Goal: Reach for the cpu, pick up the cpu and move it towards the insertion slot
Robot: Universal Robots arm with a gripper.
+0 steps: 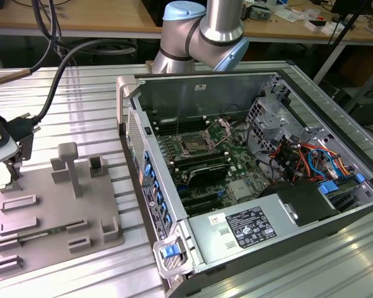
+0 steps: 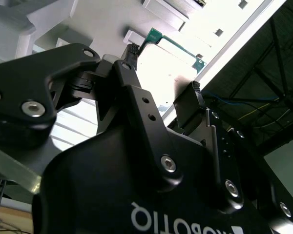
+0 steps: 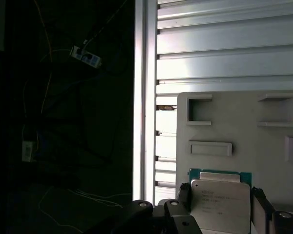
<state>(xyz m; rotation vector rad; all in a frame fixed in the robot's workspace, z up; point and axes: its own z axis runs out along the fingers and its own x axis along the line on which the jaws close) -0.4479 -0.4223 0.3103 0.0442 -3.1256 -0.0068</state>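
Note:
The cpu (image 3: pixel 219 207) is a silvery square chip with a thin green rim, whose green edge (image 2: pixel 178 48) runs between the black fingertips. My gripper (image 3: pixel 220 195) is shut on the cpu, with one black finger (image 3: pixel 184 194) against each side of it. It holds the cpu a little above the grey tray (image 3: pixel 234 126). In the exterior view the gripper (image 1: pixel 15 167) hangs at the far left, over the tray's far corner. The insertion slot (image 1: pixel 193 146) is a silver-framed socket on the green motherboard inside the open computer case, well to the exterior view's right of the gripper.
The grey tray (image 1: pixel 56 217) carries raised blocks and an upright post (image 1: pixel 68 164). The open case's metal wall (image 1: pixel 137 149) stands between tray and motherboard. Black cables (image 1: pixel 62 68) trail to the gripper. Drive cages and coloured wires (image 1: pixel 298 155) fill the case's right side.

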